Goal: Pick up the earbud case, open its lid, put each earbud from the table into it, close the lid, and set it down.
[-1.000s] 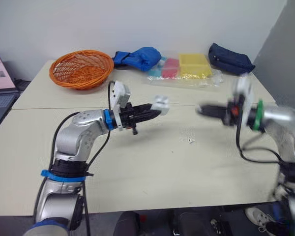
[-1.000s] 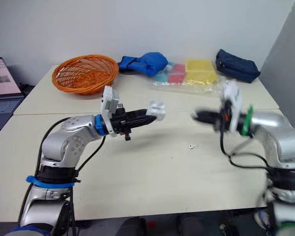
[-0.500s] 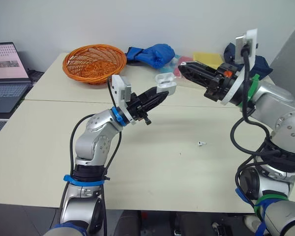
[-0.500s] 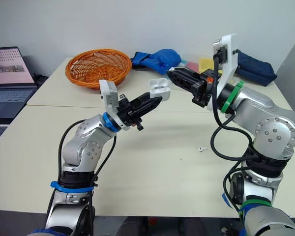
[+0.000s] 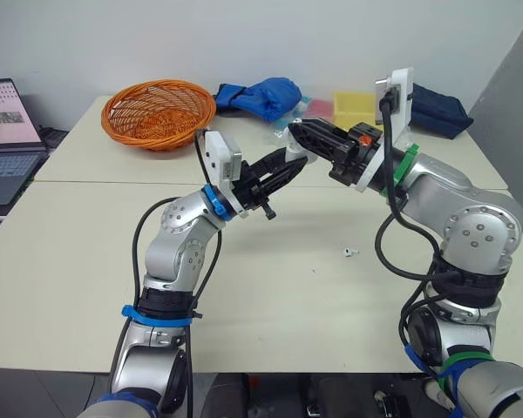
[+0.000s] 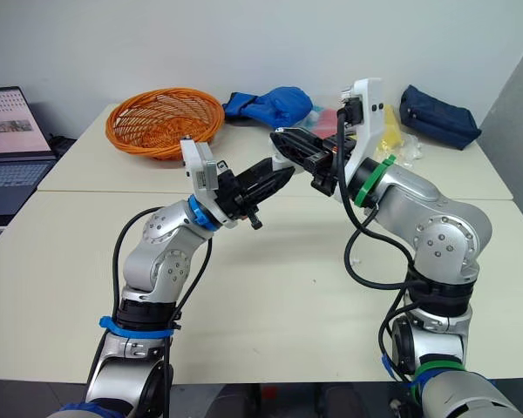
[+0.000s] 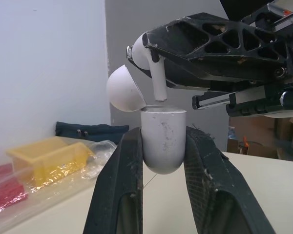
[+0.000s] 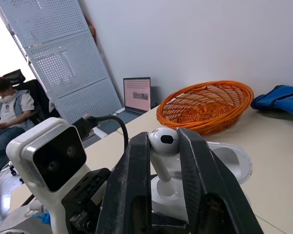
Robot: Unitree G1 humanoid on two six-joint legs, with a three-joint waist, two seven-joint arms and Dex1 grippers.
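The table [image 5: 270, 296] is pale and wide. At its far left side an open laptop [image 5: 4, 131] stands. Along the far edge there are an orange basket [image 5: 158, 113], a blue bag [image 5: 257, 94], a yellow box [image 5: 353, 106] inside clear plastic, and a dark pouch [image 5: 440, 109].

Both arms are lifted above the middle of the table and they meet there, tip to tip. The left gripper [image 5: 289, 165] is closed on the white case [image 7: 163, 139]: the two black fingers press its lower body from both sides and hold it upright in the air. The lid [image 7: 124, 90] of the case is open and tilted back.

The right gripper [image 5: 296, 132] comes from the opposite side and pinches one earbud [image 8: 163, 141] by the head. The stem points down, right over the open mouth of the case. It seems to stop just above the opening, but I cannot tell for sure if it touches.

The other earbud [image 5: 350, 253] lies on the table, below the right arm and well apart from the case.
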